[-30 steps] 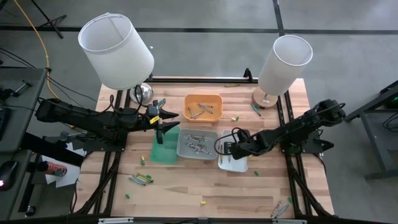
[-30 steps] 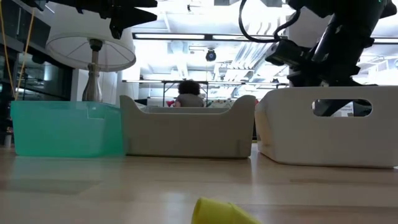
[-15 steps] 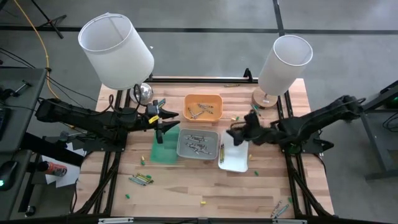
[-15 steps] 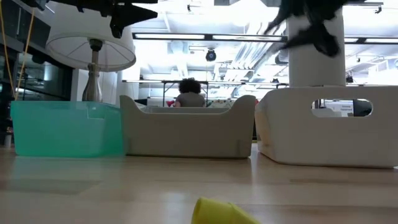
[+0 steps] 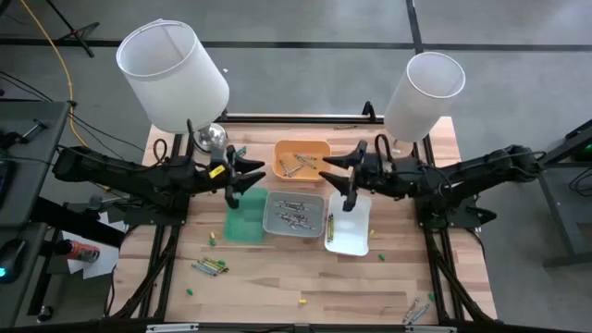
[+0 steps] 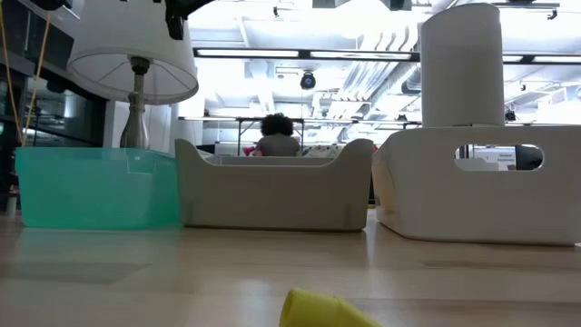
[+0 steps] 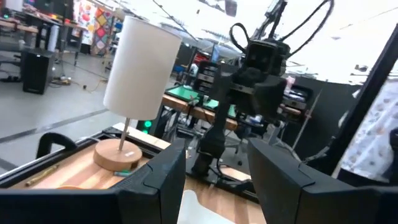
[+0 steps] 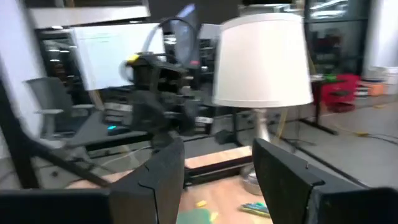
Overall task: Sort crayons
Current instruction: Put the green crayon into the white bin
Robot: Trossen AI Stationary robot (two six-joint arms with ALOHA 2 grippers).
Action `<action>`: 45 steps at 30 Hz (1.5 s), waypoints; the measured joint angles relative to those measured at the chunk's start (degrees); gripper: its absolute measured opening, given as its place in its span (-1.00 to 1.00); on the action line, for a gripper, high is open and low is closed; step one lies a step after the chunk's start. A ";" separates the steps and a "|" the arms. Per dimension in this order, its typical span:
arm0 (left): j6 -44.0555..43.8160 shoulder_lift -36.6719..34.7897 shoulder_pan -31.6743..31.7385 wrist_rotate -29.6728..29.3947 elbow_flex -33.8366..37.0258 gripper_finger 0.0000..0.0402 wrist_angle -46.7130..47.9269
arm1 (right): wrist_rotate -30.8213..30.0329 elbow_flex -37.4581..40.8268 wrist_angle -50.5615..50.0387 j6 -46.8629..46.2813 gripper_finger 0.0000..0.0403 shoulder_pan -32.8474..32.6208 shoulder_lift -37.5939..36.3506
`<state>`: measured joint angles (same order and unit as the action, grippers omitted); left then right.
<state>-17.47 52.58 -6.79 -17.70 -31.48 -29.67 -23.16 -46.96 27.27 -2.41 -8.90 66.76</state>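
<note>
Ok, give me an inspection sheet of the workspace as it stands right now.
Surface: wooden table, bare between the scattered pieces.
Job's things: crayons loose near the front left, more at the front right corner; some lie in the orange tray and the grey tray; one lies along the white tray. Green tray: contents not visible.
Clutter: two lamps at the back corners.
Grippers: left gripper open, held above the green tray's back end; right gripper open, held above the gap between the orange and white trays. Neither holds anything.
Cables: yellow cable on the floor at left.
Surroundings: a person sits far behind the table.
</note>
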 joint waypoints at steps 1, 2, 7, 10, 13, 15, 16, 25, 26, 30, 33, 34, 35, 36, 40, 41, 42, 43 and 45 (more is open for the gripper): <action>-0.02 0.00 0.00 0.74 0.00 -0.20 0.02 | -1.19 0.00 -0.08 -0.37 -0.09 0.17 -0.05; -0.10 0.00 0.00 1.32 0.00 -0.20 0.02 | -2.39 0.00 -0.11 -1.75 -0.09 0.34 -0.11; -1.44 0.01 -0.02 2.16 0.00 -0.20 -0.10 | -2.04 0.00 -0.78 -4.68 -0.09 1.17 -0.17; -1.44 0.00 -0.02 2.15 0.00 -0.20 -0.13 | -1.22 0.00 -1.36 -1.70 -0.09 1.17 -0.17; -1.42 0.02 0.00 2.15 0.00 -0.20 -0.17 | -1.14 0.00 -1.38 0.10 -0.09 1.17 -0.17; -1.42 0.01 -0.02 2.15 0.00 -0.20 -0.17 | -1.14 0.00 -1.36 -0.61 -0.09 1.17 -0.17; -1.42 0.01 -0.02 2.15 0.00 -0.20 -0.16 | -1.14 0.00 -1.35 -0.96 -0.09 1.17 -0.17; 0.67 0.01 0.00 2.13 0.00 -0.20 -0.16 | -1.05 0.00 -1.38 -2.17 -0.09 1.17 -0.17; 0.68 0.01 0.00 2.13 0.00 -0.20 -0.16 | -1.05 0.02 -1.38 -2.64 -0.09 1.17 -0.17; 0.59 0.00 0.00 0.86 0.00 -0.20 -0.22 | -1.05 0.02 -1.74 -3.14 -0.09 1.17 -0.17; -3.02 0.02 0.06 -1.11 0.00 -0.20 -0.22 | -1.05 0.04 -2.38 -3.14 -0.09 1.17 -0.17; -3.74 0.01 0.22 -0.28 0.00 -0.20 -0.09 | -1.05 0.04 -2.57 -3.14 -0.09 1.17 -0.17; -4.13 -0.01 0.43 1.69 -0.32 -0.20 1.13 | -1.05 0.04 -2.75 -3.14 -0.09 1.17 -0.17; -4.13 -0.11 0.42 4.08 -1.38 -0.20 4.39 | -1.05 0.04 -2.93 -3.14 -0.09 1.17 -0.17; -2.83 -0.37 -2.34 12.09 -11.65 -0.21 30.08 | -1.07 0.07 -3.65 -3.16 -0.09 1.17 -0.04; -2.05 0.26 -4.06 12.96 -14.93 -0.22 38.27 | -1.07 0.07 -4.08 -3.16 -0.09 1.17 -0.02; -1.68 1.16 -6.11 13.31 -17.92 -0.23 46.33 | -1.07 0.07 -4.52 -3.44 -0.09 1.17 -0.02; -1.67 2.32 -8.46 13.54 -20.70 -0.25 53.18 | -1.07 0.07 -5.12 -4.23 -0.09 1.17 -0.02; -2.64 4.45 -14.13 13.78 -25.62 -0.28 65.04 | -1.06 0.07 -6.74 -5.65 -0.09 1.28 -0.01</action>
<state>-20.12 57.03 -20.92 -3.92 -57.10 35.36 -24.22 -46.89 20.53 -8.06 -7.62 66.75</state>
